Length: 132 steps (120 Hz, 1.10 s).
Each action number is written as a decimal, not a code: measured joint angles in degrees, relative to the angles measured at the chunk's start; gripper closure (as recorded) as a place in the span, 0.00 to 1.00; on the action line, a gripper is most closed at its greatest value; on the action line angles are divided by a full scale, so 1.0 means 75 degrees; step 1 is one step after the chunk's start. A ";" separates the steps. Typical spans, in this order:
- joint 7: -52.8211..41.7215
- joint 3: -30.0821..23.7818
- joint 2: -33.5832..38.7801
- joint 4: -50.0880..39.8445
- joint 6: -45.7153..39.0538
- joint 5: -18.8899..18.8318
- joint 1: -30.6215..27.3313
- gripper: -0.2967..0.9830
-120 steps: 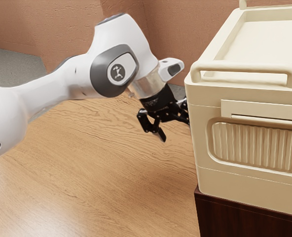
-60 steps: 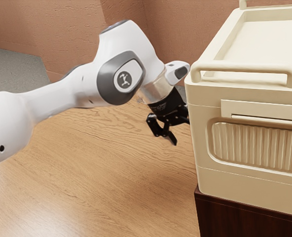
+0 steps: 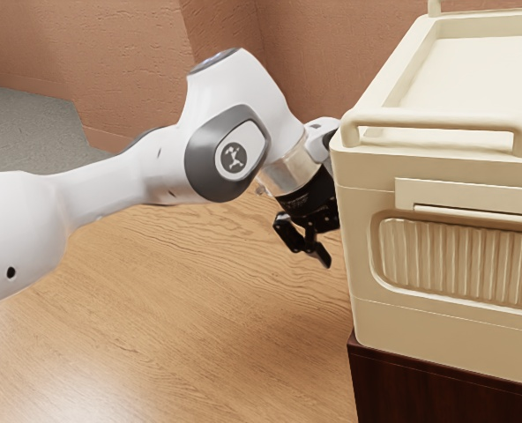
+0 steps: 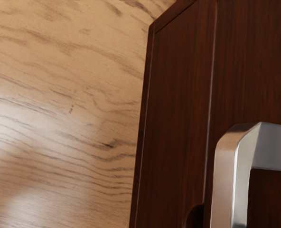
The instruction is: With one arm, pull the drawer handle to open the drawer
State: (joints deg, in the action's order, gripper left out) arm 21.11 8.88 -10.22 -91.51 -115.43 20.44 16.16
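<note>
Currently, the tool [image 3: 312, 213] hangs released, fingers spread, partly behind the cream box [image 3: 367, 238]; the metal handle [image 4: 226, 178] stands near the cabinet's [image 4: 178, 95] edge.

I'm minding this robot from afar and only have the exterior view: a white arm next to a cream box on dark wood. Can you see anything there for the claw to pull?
Observer: Yes, the wrist view shows a silver handle.
Operator: Oh, nice! What's it mounted on?
Observer: A dark reddish wood face.
Operator: And is the handle one smooth round loop?
Observer: No, it has a flat-sided bar that turns at an angled corner.
</note>
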 joint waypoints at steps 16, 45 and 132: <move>-0.0002 -0.0002 -0.0001 -0.0011 -0.0042 0.0000 -0.0005 0.37; -0.0023 0.0007 -0.0011 -0.0011 -0.0038 -0.0051 -0.0013 0.48; -0.0216 0.0134 0.0301 -0.0174 0.0707 -0.0773 -0.0308 0.48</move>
State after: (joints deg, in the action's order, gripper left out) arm 19.50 9.89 -7.96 -92.82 -110.14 14.64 13.85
